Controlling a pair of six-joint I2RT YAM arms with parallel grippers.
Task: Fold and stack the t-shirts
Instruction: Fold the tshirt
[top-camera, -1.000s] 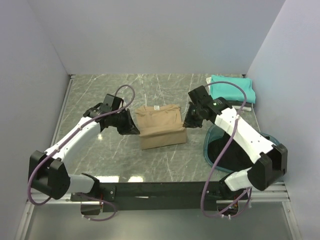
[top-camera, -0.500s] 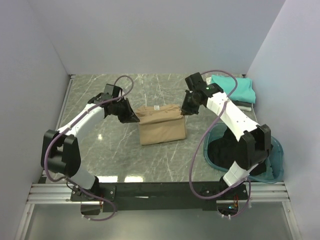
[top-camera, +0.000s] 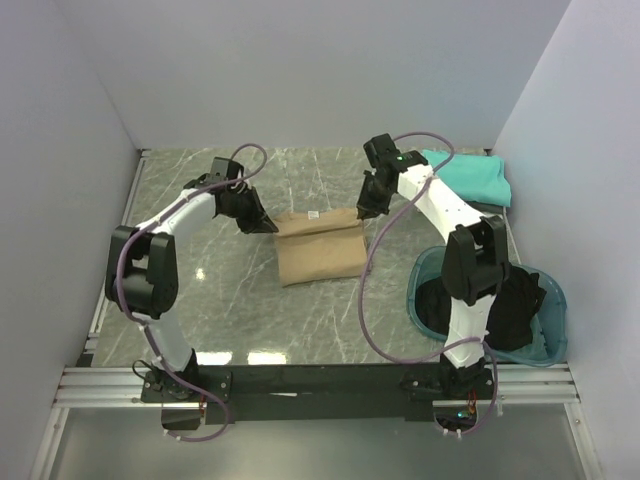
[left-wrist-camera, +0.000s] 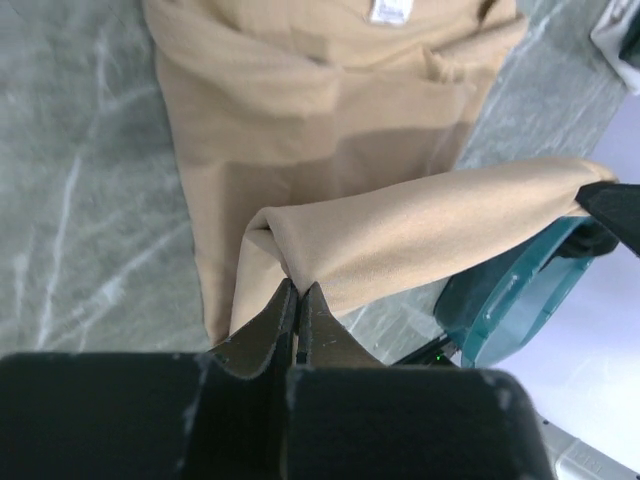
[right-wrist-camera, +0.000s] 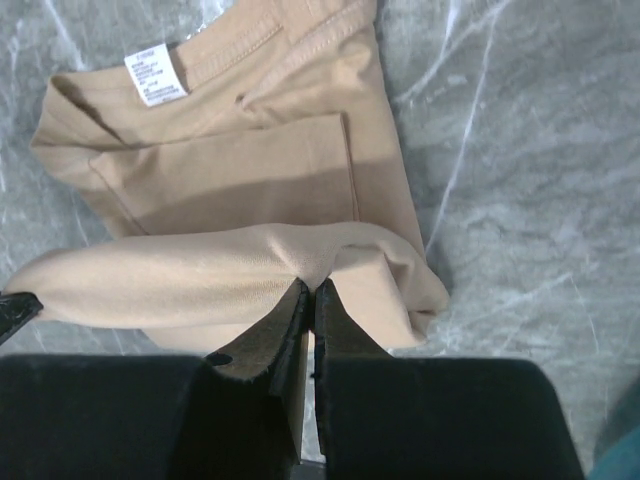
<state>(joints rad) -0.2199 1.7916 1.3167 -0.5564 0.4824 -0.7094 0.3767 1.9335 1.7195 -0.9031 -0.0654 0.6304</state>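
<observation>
A tan t-shirt (top-camera: 318, 250) lies partly folded at the table's middle, its white neck label (right-wrist-camera: 155, 75) at the far edge. My left gripper (top-camera: 266, 226) is shut on the shirt's left corner, lifted above the rest of the tan cloth (left-wrist-camera: 330, 120). My right gripper (top-camera: 362, 212) is shut on the right corner of the same raised hem (right-wrist-camera: 200, 275). The hem hangs stretched between both grippers over the lower layers. A folded teal t-shirt (top-camera: 470, 178) rests on other folded shirts at the back right. Black cloth (top-camera: 490, 305) fills the teal basin.
The round teal basin (top-camera: 555, 335) stands at the right front, beside the right arm's base. The stack of folded shirts sits against the right wall. White walls close in the marble table (top-camera: 180, 300) on three sides.
Both grippers have carried the tan shirt's near hem away from the arms' bases, towards the neck label. The arms have stretched further out and the fold is shorter front to back.
</observation>
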